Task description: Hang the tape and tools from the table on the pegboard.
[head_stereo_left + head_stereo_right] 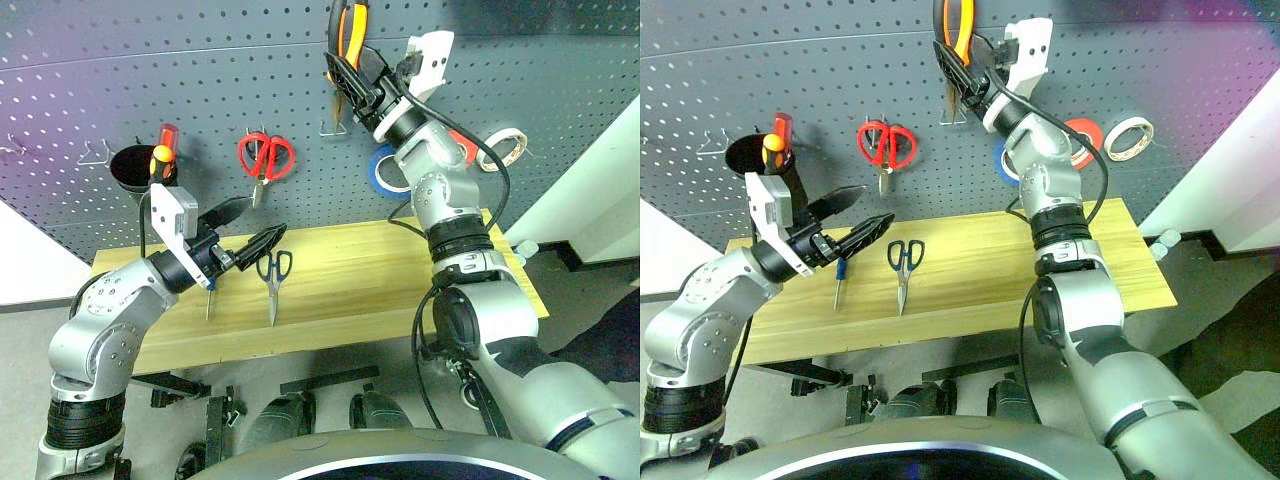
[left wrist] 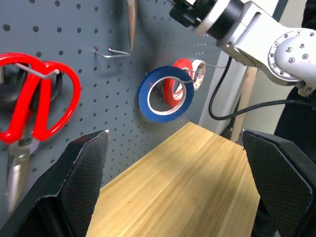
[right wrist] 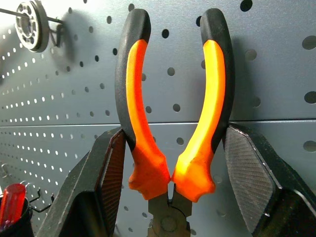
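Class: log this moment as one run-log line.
right gripper: shut on orange-and-black pliers at grey pegboard | left gripper: open | blue tape roll: hung | dark-handled scissors: on wooden table

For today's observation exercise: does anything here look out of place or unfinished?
Yes. The dark-handled scissors lie on the table, not on the pegboard. The blue tape already hangs there, and the right gripper holds the pliers up against the board.

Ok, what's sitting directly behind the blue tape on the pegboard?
A red-orange roll hangs just behind the blue tape on the pegboard, with a whitish roll beyond it. The blue ring covers the red roll's lower part, and its hook is visible.
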Robot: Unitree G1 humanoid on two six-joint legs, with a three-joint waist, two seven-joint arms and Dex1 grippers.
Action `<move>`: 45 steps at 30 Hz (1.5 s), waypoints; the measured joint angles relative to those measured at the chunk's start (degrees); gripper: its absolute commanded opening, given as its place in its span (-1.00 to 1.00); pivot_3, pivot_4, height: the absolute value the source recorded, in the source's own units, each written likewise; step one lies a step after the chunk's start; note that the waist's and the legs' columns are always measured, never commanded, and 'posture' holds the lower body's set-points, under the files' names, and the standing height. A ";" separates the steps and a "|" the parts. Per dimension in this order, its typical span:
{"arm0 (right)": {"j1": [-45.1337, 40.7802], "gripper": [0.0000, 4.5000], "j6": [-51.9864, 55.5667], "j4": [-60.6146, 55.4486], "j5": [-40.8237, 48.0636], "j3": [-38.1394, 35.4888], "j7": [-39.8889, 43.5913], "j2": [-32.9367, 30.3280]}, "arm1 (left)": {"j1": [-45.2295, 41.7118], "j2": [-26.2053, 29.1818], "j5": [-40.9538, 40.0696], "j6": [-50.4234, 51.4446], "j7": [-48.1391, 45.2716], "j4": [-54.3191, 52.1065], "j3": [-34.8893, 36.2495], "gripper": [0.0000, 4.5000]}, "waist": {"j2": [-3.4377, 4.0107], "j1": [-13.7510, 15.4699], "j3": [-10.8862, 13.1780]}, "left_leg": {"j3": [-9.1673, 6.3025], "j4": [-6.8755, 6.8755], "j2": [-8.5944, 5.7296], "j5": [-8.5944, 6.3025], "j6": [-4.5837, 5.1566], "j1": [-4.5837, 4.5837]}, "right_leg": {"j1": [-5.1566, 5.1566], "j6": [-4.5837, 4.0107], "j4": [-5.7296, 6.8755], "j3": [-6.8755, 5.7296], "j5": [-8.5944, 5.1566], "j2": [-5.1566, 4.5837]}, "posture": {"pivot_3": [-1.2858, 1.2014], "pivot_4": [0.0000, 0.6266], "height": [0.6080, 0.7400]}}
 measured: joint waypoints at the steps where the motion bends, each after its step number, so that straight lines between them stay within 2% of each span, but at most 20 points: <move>1: -0.61 0.20 -0.62 1.06 -0.11 -0.18 -0.02 0.12 | 0.19 0.02 -0.15 0.01 0.16 -0.27 0.01 1.00 | 0.00 0.00 0.00 | 0.00 0.00 0.00 0.00 0.00 0.00 | 0.00 0.00 0.00 0.00 0.00 0.00 | 0.08 -0.53 0.79; 19: -5.34 0.20 -8.83 12.16 -3.24 -1.04 -0.06 1.40 | 1.78 0.42 -1.48 1.10 1.74 -1.69 0.21 1.00 | 0.03 0.08 0.02 | 0.00 -0.03 0.00 0.00 0.01 0.01 | -0.02 -0.01 0.00 0.04 -0.01 0.01 | 0.10 -0.48 0.79; 31: -5.51 0.20 -13.33 14.11 -7.33 -0.60 -1.65 1.31 | 2.34 1.02 -2.11 1.90 2.64 -2.73 0.50 1.00 | 0.09 0.10 0.07 | 0.00 -0.06 0.00 -0.01 0.02 0.01 | -0.05 -0.02 0.00 0.07 -0.01 0.01 | 0.10 -0.45 0.79; 45: 1.73 0.20 -18.99 8.64 -12.96 2.02 -10.19 4.35 | 2.70 1.50 -3.00 2.26 3.01 -3.73 0.59 1.00 | 0.15 0.15 0.11 | 0.00 -0.14 0.00 -0.01 0.01 0.01 | -0.09 -0.07 0.00 0.10 -0.04 0.03 | 0.10 -0.45 0.79</move>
